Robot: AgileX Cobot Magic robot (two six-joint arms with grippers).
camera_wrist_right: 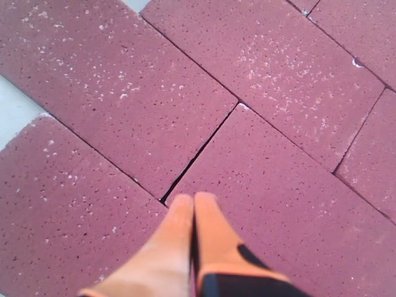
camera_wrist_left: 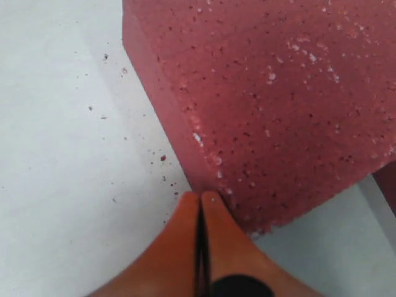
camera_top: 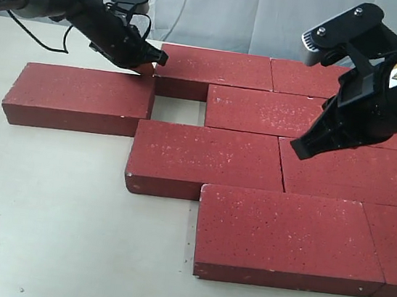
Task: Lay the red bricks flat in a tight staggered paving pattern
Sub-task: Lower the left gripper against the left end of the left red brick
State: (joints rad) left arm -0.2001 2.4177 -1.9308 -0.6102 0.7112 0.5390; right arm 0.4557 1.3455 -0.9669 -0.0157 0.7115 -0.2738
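Observation:
Several red bricks lie flat in staggered rows on the white table. One red brick sits apart at the left, with a small gap of bare table between it and the middle-row brick. My left gripper is shut, with its tips against the left end of the back-row brick. My right gripper is shut too, hovering over the paved bricks near a joint. Neither gripper holds anything.
The back-row brick lies just right of my left gripper. A front brick juts toward the near table edge. White table spreads to the left and front. A pale curtain hangs behind.

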